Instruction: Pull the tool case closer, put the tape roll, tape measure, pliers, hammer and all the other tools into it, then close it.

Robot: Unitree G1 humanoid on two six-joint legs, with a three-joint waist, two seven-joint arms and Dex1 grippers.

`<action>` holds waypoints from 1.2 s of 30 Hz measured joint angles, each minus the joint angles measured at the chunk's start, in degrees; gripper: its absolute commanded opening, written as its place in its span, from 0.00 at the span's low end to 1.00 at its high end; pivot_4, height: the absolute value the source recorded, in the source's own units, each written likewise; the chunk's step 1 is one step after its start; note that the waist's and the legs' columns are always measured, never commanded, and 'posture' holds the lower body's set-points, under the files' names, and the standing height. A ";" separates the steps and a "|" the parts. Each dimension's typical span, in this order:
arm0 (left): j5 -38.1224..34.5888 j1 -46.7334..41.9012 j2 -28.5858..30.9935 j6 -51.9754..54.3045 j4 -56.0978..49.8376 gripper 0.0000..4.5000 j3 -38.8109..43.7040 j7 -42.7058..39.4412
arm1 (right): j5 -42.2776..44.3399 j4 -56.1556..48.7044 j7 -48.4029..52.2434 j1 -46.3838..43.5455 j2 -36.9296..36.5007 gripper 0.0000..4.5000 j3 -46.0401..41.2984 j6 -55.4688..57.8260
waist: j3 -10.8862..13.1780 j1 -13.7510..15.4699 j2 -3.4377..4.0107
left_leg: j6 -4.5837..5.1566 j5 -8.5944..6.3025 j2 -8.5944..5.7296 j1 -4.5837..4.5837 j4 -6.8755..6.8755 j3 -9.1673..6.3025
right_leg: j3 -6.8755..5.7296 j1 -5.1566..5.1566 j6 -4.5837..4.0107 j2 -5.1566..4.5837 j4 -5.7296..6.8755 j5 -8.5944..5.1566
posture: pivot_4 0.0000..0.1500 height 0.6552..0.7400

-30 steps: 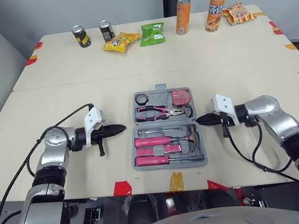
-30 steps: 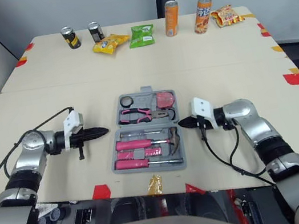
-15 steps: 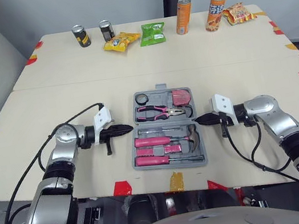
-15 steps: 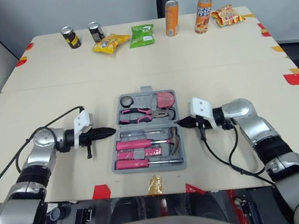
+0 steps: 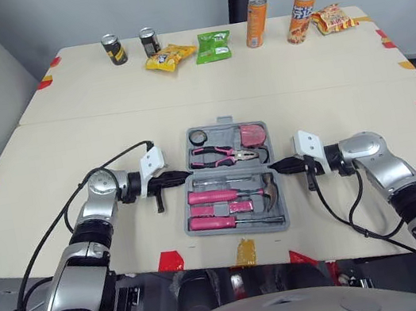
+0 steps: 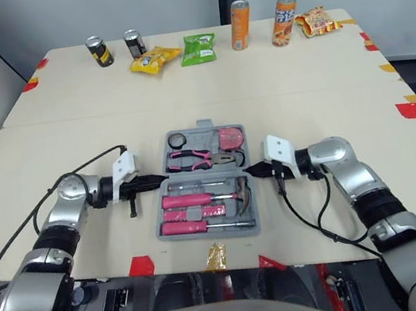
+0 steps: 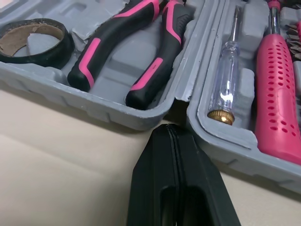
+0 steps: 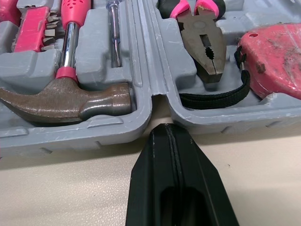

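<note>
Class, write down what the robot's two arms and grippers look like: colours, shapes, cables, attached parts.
The left arm and right arm are jointed silver-grey shells with dark bands. Each ends in a black gripper, the left gripper and right gripper, tapering to a wedge. A white block sits on each wrist, and a loose black cable loops from it.

Bare table (image 5: 326,94) around tool case (image 5: 237,230); cans (image 5: 255,22) well apart
</note>
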 measured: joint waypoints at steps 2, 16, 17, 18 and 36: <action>0.00 0.00 -0.13 0.02 0.00 0.00 -0.01 0.04 | -0.02 -0.40 0.11 0.12 -0.06 0.01 0.06 0.33 | 0.00 0.13 0.00 | 0.00 0.00 0.00 0.00 0.00 0.00 | 0.00 0.00 0.00 0.00 -0.01 0.00 | 1.00 0.98; -0.23 6.28 1.71 7.36 -13.49 0.00 -2.80 -3.85 | 1.26 -9.53 3.60 5.56 -3.55 0.01 0.30 6.18 | 0.00 0.49 0.00 | -0.02 -0.01 0.03 -0.04 -0.04 0.05 | -0.05 0.00 0.01 -0.02 -0.12 0.01 | 1.00 0.98; -0.29 6.95 1.91 7.98 -14.73 0.00 -2.97 -3.90 | 1.26 -10.25 3.60 5.99 -3.81 0.01 0.29 6.56 | 0.00 0.51 0.00 | -0.02 -0.01 0.03 -0.04 -0.05 0.05 | -0.06 0.00 0.01 -0.02 -0.14 0.01 | 1.00 0.98; -0.47 7.85 2.23 8.60 -16.15 0.00 -3.09 -3.95 | 1.31 -10.98 3.64 6.49 -4.05 0.01 0.31 6.82 | 0.00 0.51 0.00 | -0.02 -0.01 0.04 -0.03 -0.07 0.05 | -0.06 0.00 0.01 -0.02 -0.16 0.01 | 1.00 0.98; -1.32 12.39 5.08 11.91 -23.03 0.00 -3.03 -4.11 | 2.13 -17.18 3.04 10.80 -4.27 0.01 1.02 10.06 | 0.00 -0.28 0.00 | -0.02 -0.01 0.06 0.04 -0.18 0.05 | -0.05 0.02 0.03 0.01 -0.44 0.01 | 1.00 0.98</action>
